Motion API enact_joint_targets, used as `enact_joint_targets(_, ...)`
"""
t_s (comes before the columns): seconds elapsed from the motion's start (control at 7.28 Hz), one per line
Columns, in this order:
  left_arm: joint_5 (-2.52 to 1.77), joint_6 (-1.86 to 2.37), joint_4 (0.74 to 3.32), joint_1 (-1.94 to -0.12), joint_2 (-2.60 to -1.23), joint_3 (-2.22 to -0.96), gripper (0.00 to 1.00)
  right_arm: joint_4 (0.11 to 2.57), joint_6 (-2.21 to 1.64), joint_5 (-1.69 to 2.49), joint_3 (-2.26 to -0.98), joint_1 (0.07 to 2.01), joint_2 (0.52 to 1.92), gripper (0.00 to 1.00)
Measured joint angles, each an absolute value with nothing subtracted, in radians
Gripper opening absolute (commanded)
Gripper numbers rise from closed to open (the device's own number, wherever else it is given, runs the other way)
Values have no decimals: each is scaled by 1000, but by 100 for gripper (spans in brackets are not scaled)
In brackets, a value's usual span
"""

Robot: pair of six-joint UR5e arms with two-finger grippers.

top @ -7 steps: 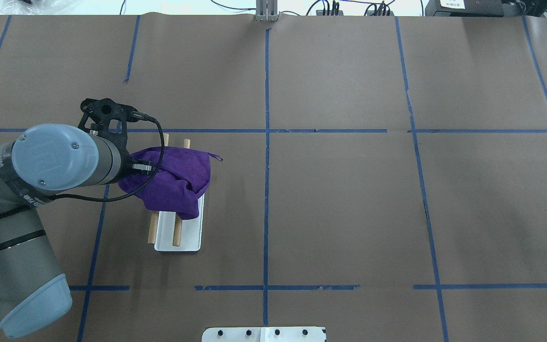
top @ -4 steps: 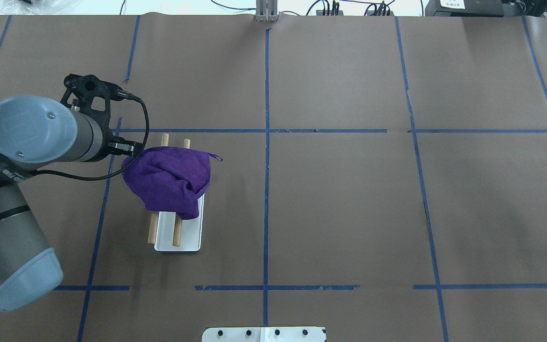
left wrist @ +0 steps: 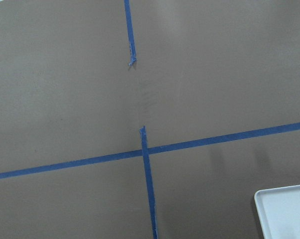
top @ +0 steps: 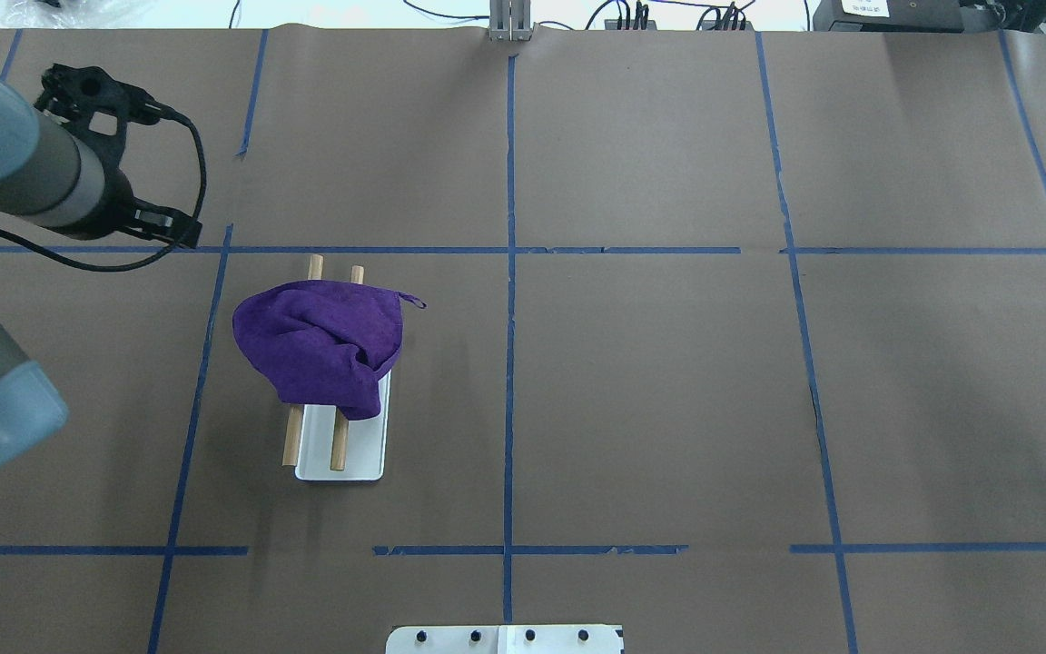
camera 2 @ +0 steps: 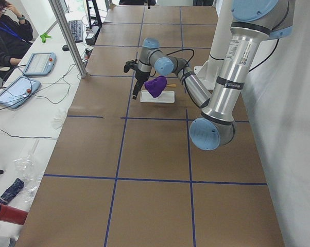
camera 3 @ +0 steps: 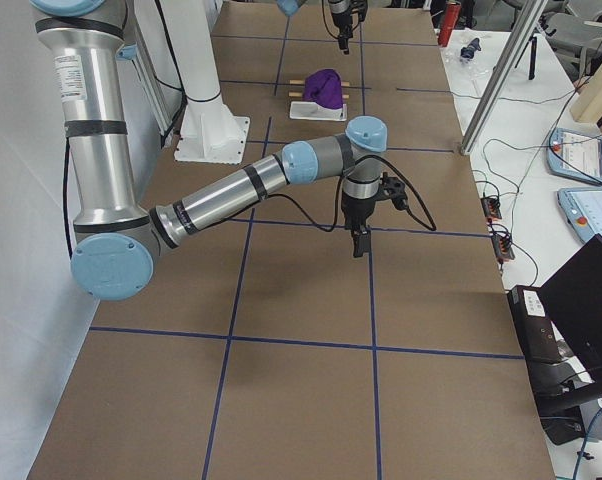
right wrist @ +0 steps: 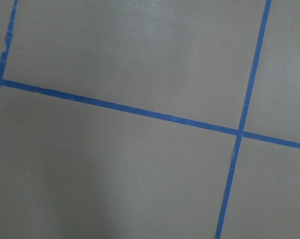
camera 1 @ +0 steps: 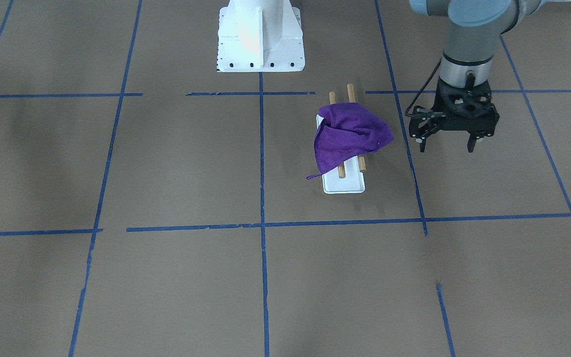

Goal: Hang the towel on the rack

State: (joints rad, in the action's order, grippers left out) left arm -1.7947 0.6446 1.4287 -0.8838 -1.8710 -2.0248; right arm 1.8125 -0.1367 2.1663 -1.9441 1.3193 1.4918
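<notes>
The purple towel lies bunched over the rack's two brown wooden dowels, above the rack's flat white base. It also shows in the front-facing view, with one corner hanging toward the table. My left gripper is open and empty, pointing down, off to the side of the towel and apart from it. A corner of the white base shows in the left wrist view. My right gripper hangs over bare table far from the rack; I cannot tell whether it is open or shut.
The large white metal pedestal stands at the robot's side of the table, behind the rack. Blue tape lines cross the brown table cover. A person with tablets sits at a side desk beyond the far edge.
My left gripper has moved away from the towel's left edge, toward the far left of the table. The towel has stayed draped on the rack.
</notes>
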Motion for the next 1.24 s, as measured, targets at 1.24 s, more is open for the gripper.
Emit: enact_joint_targets(1.24, -2246, -240, 1460, -1551, -1729, -1528, 100, 1684, 74, 2434, -1647, 1594, 1557, 100)
